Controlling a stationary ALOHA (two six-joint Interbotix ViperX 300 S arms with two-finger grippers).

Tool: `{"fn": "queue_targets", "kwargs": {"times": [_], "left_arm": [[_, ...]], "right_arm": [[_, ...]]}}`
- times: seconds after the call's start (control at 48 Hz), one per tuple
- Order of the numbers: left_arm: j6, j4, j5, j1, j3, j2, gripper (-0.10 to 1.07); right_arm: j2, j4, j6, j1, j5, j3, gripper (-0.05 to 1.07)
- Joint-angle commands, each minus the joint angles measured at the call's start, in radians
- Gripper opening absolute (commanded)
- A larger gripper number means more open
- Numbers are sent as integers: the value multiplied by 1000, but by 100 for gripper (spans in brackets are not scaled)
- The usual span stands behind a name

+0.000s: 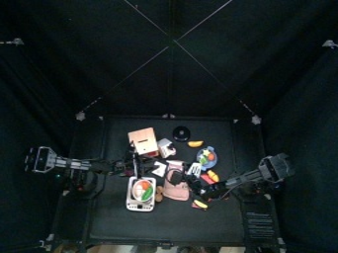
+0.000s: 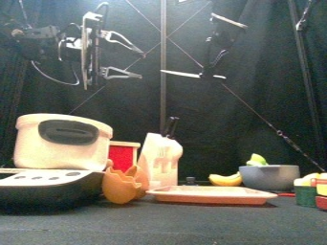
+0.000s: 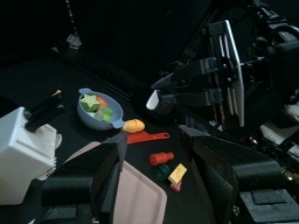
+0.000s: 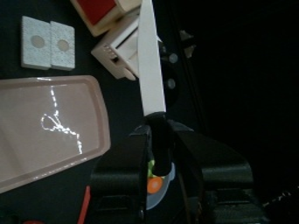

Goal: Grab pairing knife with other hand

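Table: cooker at 7 o'clock, tray centre, bowl at 2 o'clock.

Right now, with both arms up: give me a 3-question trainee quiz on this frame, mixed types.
1. True or false: the right gripper is holding the knife.
2. The left gripper is: A) shut on the knife, B) open and empty, C) out of every view.
3. Short answer: what is in the bowl?

Key:
1. True. Its jaws are clamped on the knife, and the blade points away from the wrist.
2. B.
3. Green and orange food pieces.
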Motion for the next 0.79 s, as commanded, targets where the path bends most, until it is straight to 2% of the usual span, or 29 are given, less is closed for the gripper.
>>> {"fn": "queue_targets", "kwargs": {"times": [0.0, 0.271, 0.458, 0.771], "left_arm": [[-11, -11, -32, -12, -57, 41, 87], [-123, -11, -103, -17, -110, 160, 86], [-196, 2, -149, -12, -127, 206, 84], [-227, 8, -192, -11, -133, 239, 59]], "right_arm": [[-40, -15, 14, 2, -31, -2, 58], [-40, -23, 17, 2, -46, 15, 58], [-40, -20, 17, 2, -46, 23, 58], [-40, -17, 18, 2, -48, 28, 58]]}}
